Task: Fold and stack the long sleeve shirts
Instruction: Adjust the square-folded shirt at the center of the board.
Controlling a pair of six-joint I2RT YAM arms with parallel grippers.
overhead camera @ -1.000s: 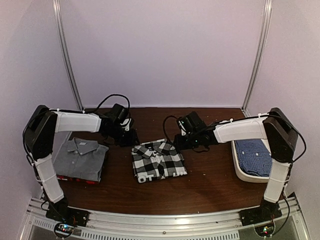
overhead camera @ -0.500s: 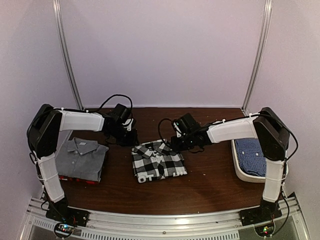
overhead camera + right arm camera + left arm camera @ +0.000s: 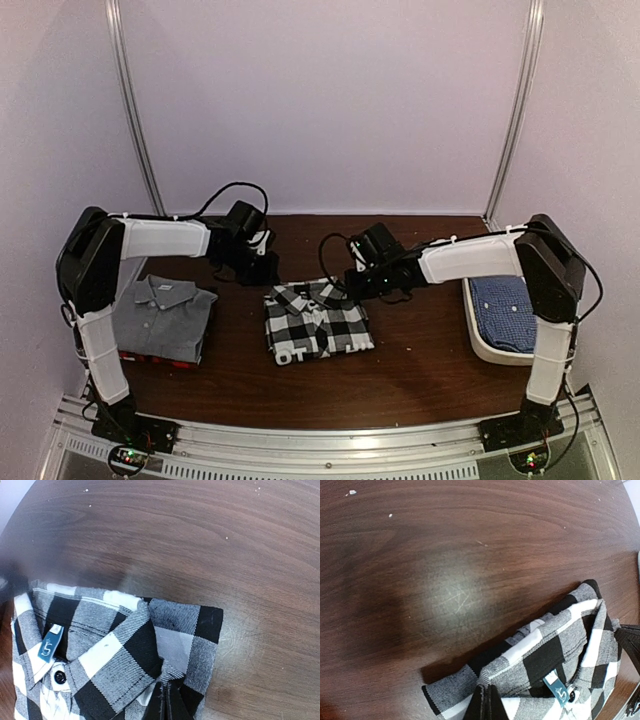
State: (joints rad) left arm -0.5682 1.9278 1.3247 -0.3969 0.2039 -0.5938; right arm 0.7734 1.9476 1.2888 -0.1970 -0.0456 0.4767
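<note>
The black-and-white check shirt (image 3: 318,322) lies folded mid-table, collar towards the back. My left gripper (image 3: 268,276) is at its far left corner and my right gripper (image 3: 350,286) at its far right corner. In the left wrist view the gripper (image 3: 487,694) is shut, with the shirt's (image 3: 560,650) edge at its tips. In the right wrist view the gripper (image 3: 166,690) is shut, with the shirt's (image 3: 120,645) cloth puckered into it. The grey shirt (image 3: 160,315) lies folded at the left on the red-black shirt (image 3: 150,358). The blue fine-checked shirt (image 3: 505,308) lies in the tub.
The white oval tub (image 3: 490,350) stands at the right edge of the brown wooden table (image 3: 420,370). Cables loop behind both wrists near the back wall. Metal posts stand at the back corners. A rail runs along the near edge.
My right gripper has closed on the check shirt's far right corner. My left gripper has shifted slightly right to the far left corner. The shirt's far edge has bunched a little.
</note>
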